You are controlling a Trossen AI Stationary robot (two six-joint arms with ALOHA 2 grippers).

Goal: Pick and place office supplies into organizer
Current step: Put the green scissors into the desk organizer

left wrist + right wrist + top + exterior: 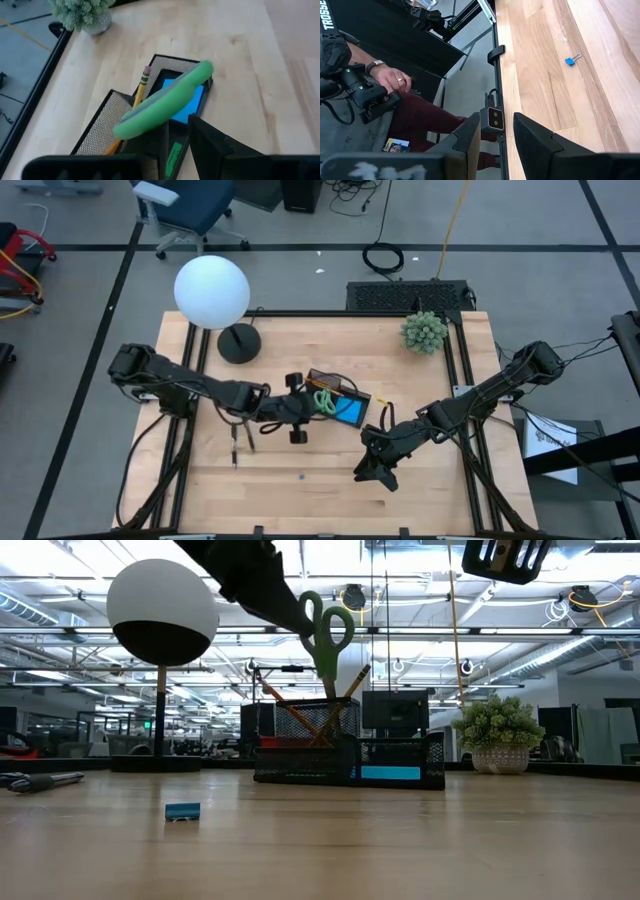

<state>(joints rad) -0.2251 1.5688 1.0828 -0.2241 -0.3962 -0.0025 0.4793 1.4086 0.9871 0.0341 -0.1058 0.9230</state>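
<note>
The green-handled scissors [326, 632] hang over the black mesh organizer [400, 752] at mid table, with my left gripper [292, 602] shut on them. Two pencils [290, 712] stand in the organizer's taller section, and a blue pad [194, 102] lies in its low tray. Two dark pens [238, 442] lie on the table left of the organizer. A small blue clip [570, 61] lies near the front edge. My right gripper [496, 120] hovers open over the near right of the table, with nothing between its fingers. My left gripper holds the scissors at their handle end [150, 117], and its own fingers [210, 145] hide the exact spot. The fingers slant down from the table's left. The scissors stand near upright, loops up, their lower end [325, 688] at the top of the organizer's taller section.
A lamp with a white globe [212, 292] and a round black base [238, 343] stands at the far left. A green plant ball [424, 332] sits at the far right. A seated person's hand [390, 77] shows beyond the table's near edge.
</note>
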